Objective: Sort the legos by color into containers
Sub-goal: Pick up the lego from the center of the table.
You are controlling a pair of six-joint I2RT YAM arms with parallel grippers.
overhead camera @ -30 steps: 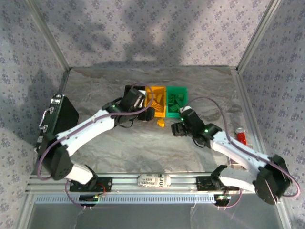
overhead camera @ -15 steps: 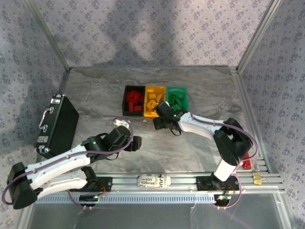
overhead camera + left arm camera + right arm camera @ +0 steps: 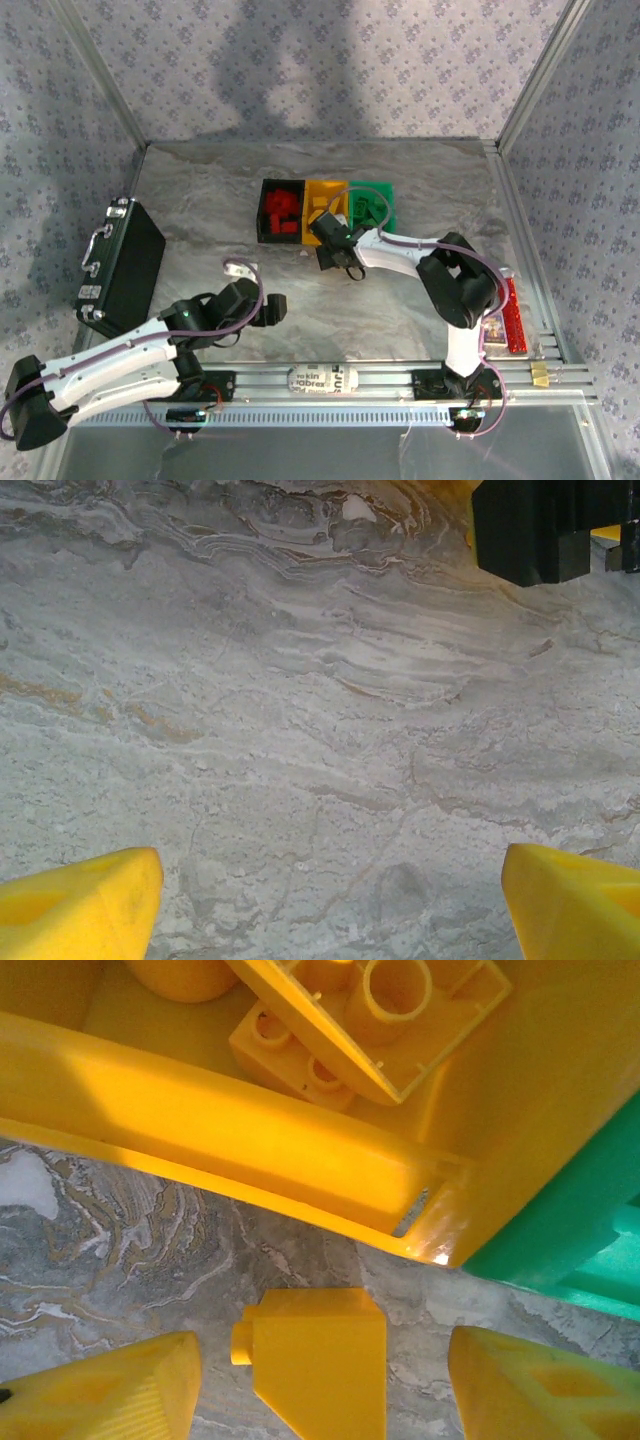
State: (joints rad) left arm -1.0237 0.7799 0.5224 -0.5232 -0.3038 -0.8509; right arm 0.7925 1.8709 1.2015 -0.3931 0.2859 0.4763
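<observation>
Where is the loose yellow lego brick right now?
In the right wrist view, the yellow brick lies on the table, straddled by the right gripper, just outside the yellow bin's near wall.

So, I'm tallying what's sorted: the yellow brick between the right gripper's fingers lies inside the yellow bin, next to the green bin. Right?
Not quite. The yellow brick between the right gripper's fingers lies on the table just outside the yellow bin, not inside it, as the right wrist view shows. The yellow bin does stand next to the green bin.
</observation>
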